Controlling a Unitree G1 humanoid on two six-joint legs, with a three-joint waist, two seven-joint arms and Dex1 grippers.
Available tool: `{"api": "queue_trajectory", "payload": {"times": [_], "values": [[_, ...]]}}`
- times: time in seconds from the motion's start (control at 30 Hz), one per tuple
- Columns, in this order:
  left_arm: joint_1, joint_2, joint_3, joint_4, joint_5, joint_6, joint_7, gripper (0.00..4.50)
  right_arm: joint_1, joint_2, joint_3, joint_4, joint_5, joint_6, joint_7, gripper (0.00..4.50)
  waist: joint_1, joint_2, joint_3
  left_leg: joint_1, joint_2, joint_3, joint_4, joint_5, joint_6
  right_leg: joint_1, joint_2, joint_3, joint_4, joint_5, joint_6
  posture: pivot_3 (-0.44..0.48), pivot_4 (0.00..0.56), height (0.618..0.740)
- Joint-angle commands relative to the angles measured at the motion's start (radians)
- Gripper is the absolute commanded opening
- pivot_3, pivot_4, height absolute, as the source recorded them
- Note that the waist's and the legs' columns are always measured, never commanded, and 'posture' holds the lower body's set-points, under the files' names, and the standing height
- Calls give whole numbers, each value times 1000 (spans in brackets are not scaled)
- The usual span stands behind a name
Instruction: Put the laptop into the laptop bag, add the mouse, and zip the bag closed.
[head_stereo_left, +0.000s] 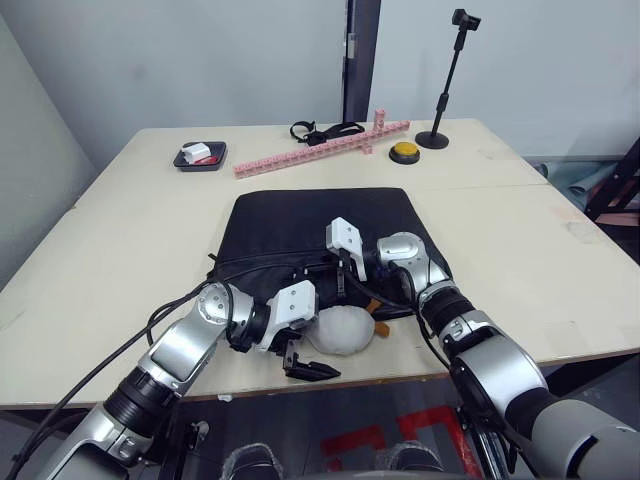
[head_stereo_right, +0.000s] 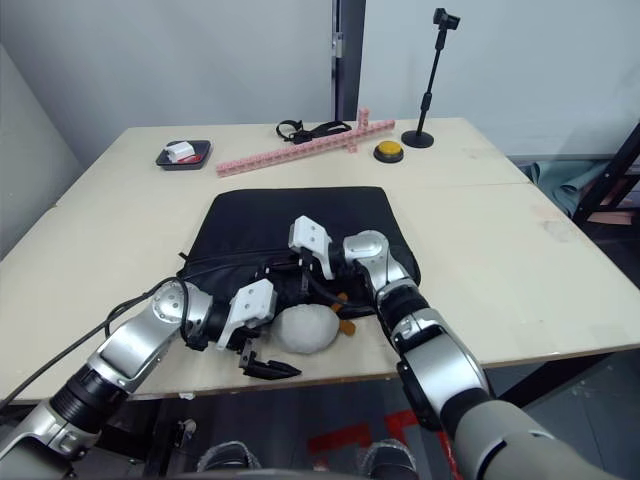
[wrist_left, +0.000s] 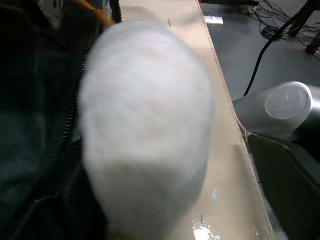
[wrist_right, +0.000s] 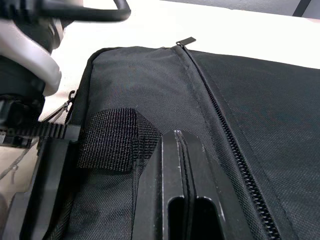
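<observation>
The black laptop bag (head_stereo_left: 300, 215) lies flat in the middle of the table, its zipper (wrist_right: 235, 145) running across the top fabric. My right gripper (head_stereo_left: 345, 280) rests on the bag's near edge with its fingers (wrist_right: 170, 165) shut, nothing visible between them, beside a black webbing loop (wrist_right: 112, 140). My left gripper (head_stereo_left: 312, 371) hangs at the table's front edge, right beside a plump white egg-shaped thing with orange parts (head_stereo_left: 340, 332) that lies against the bag's near edge. The laptop and the mouse are out of view.
At the back of the table are a small black tray (head_stereo_left: 200, 157) holding a white and red item, a long pink brick bar (head_stereo_left: 320, 147), a black strap (head_stereo_left: 320, 130), a yellow button (head_stereo_left: 404, 152) and a black stand (head_stereo_left: 445, 90).
</observation>
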Motion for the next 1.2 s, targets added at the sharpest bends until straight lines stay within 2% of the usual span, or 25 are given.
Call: {"api": "queue_trajectory", "payload": {"times": [0.03,0.27,0.53,0.7,0.8,0.87,0.9,0.93,1.07,1.1,1.2], "values": [[2,17,53,-59,-28,12,14,4474,4,-1,10,41,-21,10,3,0,0,0,0,0,0,0,0,0,0,0,0,0,0,0,0,0,150,740],[44,84,145,-153,-76,73,37,4474,-4,1,4,50,-17,8,2,0,-4,0,0,0,0,0,0,0,0,0,0,0,0,0,0,0,150,740],[172,215,342,-275,-188,126,39,4474,3,-9,-33,-21,37,62,22,0,-3,2,2,-1,0,0,-1,0,0,-1,0,0,-1,0,0,0,150,740],[231,278,478,-327,-270,180,42,4474,47,-50,-71,-314,139,285,40,0,5,2,6,-2,0,0,-1,0,0,-2,1,0,-2,0,0,0,150,740],[218,292,543,-307,-317,230,68,4474,82,-140,-89,-551,202,461,53,0,11,2,8,-6,0,0,-2,0,-1,-3,1,-1,-5,0,0,0,150,740],[201,303,547,-273,-312,226,66,4474,101,-211,-107,-670,243,555,61,0,16,2,9,-7,0,0,-4,3,2,-5,1,-1,-7,0,0,0,150,740],[190,303,546,-262,-315,226,67,4235,112,-241,-114,-714,255,585,58,0,17,1,8,-6,0,0,-6,5,5,-5,1,-1,-7,0,1,0,150,740],[178,300,542,-256,-319,229,71,3959,121,-263,-117,-744,263,604,55,256,18,1,8,-5,0,0,-8,5,5,-4,1,-1,-8,0,1,0,150,740],[83,272,487,-220,-320,247,96,2726,183,-399,-173,-892,320,705,57,1458,21,1,8,-3,0,1,-12,6,3,-4,2,-2,-8,0,1,0,150,740],[39,248,460,-195,-315,247,104,2269,213,-452,-200,-944,340,744,58,1930,26,1,9,-3,0,1,-12,6,3,-4,2,-2,-9,0,1,0,150,740],[-61,191,389,-123,-288,225,106,1296,290,-566,-256,-1062,386,821,44,2840,40,1,9,-4,0,1,-11,6,4,-3,1,-1,-9,0,1,0,150,740]]}}
